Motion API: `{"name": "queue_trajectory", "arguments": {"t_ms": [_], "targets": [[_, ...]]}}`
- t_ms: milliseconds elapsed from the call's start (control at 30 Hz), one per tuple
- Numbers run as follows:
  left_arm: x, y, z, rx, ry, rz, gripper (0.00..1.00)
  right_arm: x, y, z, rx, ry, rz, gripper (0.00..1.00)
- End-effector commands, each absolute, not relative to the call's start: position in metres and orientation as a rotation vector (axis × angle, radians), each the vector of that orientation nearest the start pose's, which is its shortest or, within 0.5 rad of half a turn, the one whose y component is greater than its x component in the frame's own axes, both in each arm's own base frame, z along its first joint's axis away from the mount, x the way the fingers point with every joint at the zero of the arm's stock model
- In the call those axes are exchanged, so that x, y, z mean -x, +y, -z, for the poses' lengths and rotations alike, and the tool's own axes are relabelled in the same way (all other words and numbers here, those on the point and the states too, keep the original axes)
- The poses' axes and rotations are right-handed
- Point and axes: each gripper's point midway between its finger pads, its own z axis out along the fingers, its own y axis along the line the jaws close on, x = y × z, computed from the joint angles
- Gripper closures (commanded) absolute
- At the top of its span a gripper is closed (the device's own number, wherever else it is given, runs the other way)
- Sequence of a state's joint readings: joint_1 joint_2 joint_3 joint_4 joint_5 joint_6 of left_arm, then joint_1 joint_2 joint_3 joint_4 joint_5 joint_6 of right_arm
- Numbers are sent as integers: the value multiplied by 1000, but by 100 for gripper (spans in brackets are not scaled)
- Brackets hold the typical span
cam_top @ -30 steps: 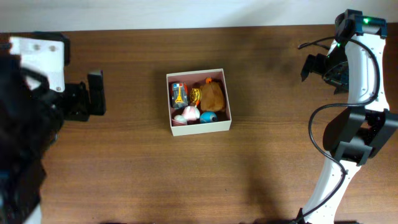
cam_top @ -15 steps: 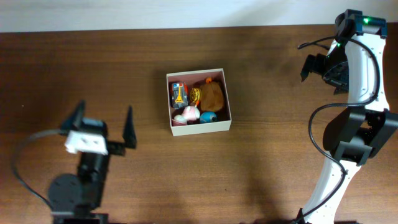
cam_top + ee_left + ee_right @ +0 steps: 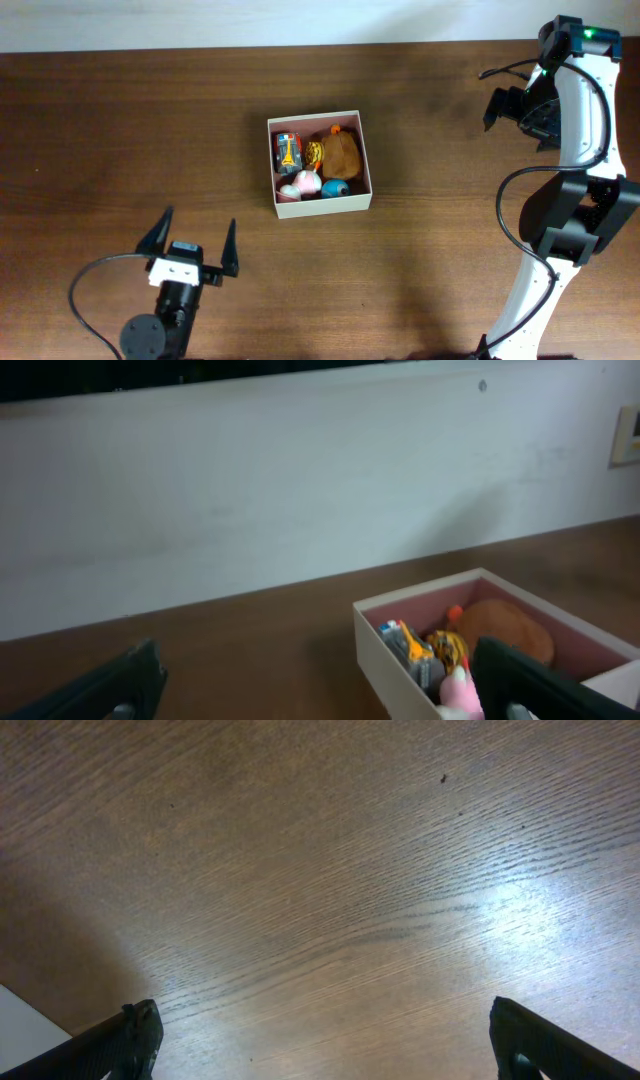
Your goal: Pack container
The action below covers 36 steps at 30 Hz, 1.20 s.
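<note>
The container (image 3: 361,156) is a square cardboard box with cream walls and a reddish-brown inside, at the table's middle. It holds several small toys: a brown plush (image 3: 342,154), a toy car (image 3: 288,151), a pink toy (image 3: 301,183) and a blue one (image 3: 334,188). It also shows in the left wrist view (image 3: 385,647). My left gripper (image 3: 195,245) is open and empty, raised at the front left, well apart from the box. My right gripper (image 3: 506,105) is open and empty at the far right, over bare wood (image 3: 330,900).
A white wall (image 3: 300,480) runs behind the table's far edge. The right arm's body and cable (image 3: 560,200) stand along the right edge. The left arm's base (image 3: 150,335) sits at the front left edge.
My left arm has drawn back from the left side toward the front edge, gripper open throughout. The right arm and the box have not moved.
</note>
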State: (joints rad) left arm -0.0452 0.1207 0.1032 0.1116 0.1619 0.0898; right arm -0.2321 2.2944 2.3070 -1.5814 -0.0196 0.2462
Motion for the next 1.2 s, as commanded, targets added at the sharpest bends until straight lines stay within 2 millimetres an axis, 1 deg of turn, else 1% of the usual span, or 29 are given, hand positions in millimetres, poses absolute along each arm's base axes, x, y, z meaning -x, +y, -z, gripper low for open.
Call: {"name": "queue_trajectory", "arguments": {"t_ms": [0, 33, 167, 233, 333, 1100, 1167], "targets": [[-243, -41, -205, -251, 1462, 83, 0, -429, -97, -128, -737, 3053, -28, 1], [-243, -41, -185, -255, 1519, 92, 1, -429, -97, -128, -737, 3053, -28, 1], [-242, -41, -159, -257, 1628, 102, 0, -429, -97, -128, -737, 3053, -28, 1], [-242, -38, -158, -245, 1631, 90, 0, -429, -97, -128, -737, 3053, -28, 1], [-242, -40, -161, -252, 1619, 98, 0, -429, -97, -128, -737, 3053, -28, 1], [-242, -40, -161, -251, 1618, 96, 0, -429, -97, -128, -737, 3053, -28, 1], [-242, -40, -161, -251, 1618, 97, 0, -429, -97, -137, -730, 3030, -28, 2]]}}
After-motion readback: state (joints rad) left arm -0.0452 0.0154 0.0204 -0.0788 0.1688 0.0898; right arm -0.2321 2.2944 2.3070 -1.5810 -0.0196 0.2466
